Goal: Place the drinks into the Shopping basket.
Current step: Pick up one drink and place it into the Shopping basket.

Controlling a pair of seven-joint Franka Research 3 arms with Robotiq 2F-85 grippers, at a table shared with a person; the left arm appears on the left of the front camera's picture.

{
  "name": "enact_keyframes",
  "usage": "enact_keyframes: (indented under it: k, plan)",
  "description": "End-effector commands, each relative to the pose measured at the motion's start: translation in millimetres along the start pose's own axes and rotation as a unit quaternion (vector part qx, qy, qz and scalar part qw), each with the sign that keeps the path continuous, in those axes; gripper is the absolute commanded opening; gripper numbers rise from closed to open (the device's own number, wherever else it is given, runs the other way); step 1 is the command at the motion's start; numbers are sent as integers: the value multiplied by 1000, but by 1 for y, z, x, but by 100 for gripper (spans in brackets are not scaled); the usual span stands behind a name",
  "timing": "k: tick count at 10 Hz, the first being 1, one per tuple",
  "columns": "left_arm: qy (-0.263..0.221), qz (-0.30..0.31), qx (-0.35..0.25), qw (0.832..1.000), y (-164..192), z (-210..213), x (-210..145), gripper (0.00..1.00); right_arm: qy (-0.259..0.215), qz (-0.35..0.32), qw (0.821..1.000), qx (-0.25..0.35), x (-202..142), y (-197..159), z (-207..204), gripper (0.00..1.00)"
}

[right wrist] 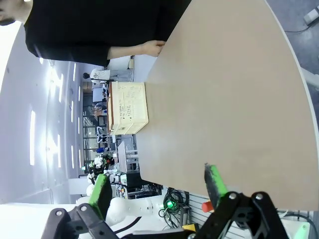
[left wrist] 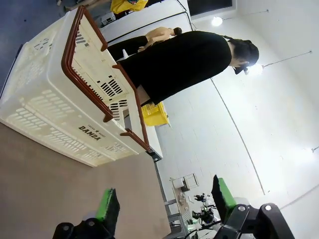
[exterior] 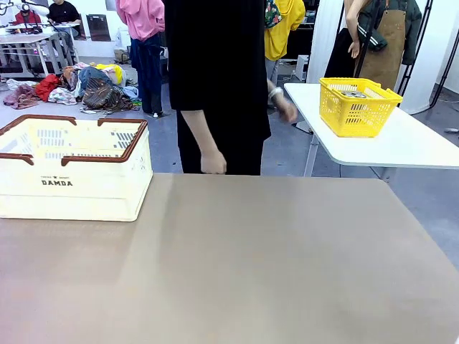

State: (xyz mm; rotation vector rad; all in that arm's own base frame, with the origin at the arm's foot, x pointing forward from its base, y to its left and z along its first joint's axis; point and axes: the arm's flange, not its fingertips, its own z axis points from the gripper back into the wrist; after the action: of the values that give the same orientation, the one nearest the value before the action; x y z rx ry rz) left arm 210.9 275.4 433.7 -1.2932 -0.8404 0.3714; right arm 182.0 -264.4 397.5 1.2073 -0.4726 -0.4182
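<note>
Even overhead light is washing the desk point(exterior: 251, 272), leaving faint shadows. Ceiling lamps point(left wrist: 216, 21) are glaring in the left wrist view, wide-angle distortion is bending both wrist views, and a person's hand point(exterior: 287, 109) is blurring.

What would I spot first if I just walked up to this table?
Probably the big cream basket with the brown rim, sitting on the left side of the brown table. Next, the person in black standing at the far edge, and a bright yellow basket on the white table behind, to the right.

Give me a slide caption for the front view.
Cream Shopping basket at left on the brown table, person in black behind, yellow basket on another table.
</note>
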Motion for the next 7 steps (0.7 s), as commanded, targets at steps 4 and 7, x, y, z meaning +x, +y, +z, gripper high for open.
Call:
enact_keyframes:
  k: [4,7]
  plan:
    - [-4,-13,-11,1000,1,1,1,100,-7,15,1000,12,4,1,1,100]
    - [-4,-13,-11,1000,1,1,1,100,-7,15,1000,12,4,1,1,100]
